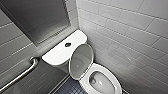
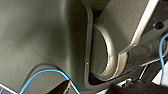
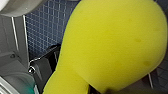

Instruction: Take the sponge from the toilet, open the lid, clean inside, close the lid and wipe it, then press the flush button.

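Lid (image 1: 81,60) stands upright; sponge (image 3: 110,45) seemingly held.

head: high, down onto toilet (image 1: 60,53) | right wrist: tight on sponge (image 3: 112,45) | left wrist: tight on casing (image 2: 37,37)

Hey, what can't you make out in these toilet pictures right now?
Glossy white ceramic toilet: bowl front cut off by the head view's bottom edge.
Bright yellow foam sponge: outline runs past the right wrist view's edges.
Small round dark flush button: too small in the head view for detail.
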Robot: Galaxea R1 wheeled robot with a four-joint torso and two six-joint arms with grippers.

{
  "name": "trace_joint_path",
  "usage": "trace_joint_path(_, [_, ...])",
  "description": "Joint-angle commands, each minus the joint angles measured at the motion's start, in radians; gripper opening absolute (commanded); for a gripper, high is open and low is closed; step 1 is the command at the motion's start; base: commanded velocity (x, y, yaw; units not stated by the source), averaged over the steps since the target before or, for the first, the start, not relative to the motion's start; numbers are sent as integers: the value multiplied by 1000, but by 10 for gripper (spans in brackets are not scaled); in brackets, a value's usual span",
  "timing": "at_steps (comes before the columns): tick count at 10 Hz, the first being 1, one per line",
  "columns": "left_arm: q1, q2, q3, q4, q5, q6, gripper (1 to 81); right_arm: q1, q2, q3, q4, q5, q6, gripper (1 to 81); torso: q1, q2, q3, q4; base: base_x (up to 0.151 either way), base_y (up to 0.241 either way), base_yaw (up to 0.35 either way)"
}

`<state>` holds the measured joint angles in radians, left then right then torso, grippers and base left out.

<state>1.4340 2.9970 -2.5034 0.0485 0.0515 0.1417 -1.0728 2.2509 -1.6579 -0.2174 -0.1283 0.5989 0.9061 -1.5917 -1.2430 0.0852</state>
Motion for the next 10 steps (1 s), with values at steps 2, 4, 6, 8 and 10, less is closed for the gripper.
trace_joint_path(2, [-7, -81, 123, -12, 91, 1, 811, -40, 63, -75, -94, -50, -8, 10, 0, 0, 0, 0, 0, 0, 0])
trace_joint_path(4, [-23, -107, 181, -12, 91, 1, 811, -78, 94, -111, -132, -50, -10, 10, 0, 0, 0, 0, 0, 0, 0])
trace_joint_path(6, [-54, -128, 218, -12, 91, 1, 811, -108, 111, -124, -161, -45, -10, 10, 0, 0, 0, 0, 0, 0, 0])
trace_joint_path(8, [-112, -150, 274, -13, 155, -5, 811, -122, 124, -135, -174, -44, -10, 10, 0, 0, 0, 0, 0, 0, 0])
trace_joint_path(10, [-163, -202, 357, -21, 182, -5, 811, -134, 138, -155, -175, -44, -10, 10, 0, 0, 0, 0, 0, 0, 0])
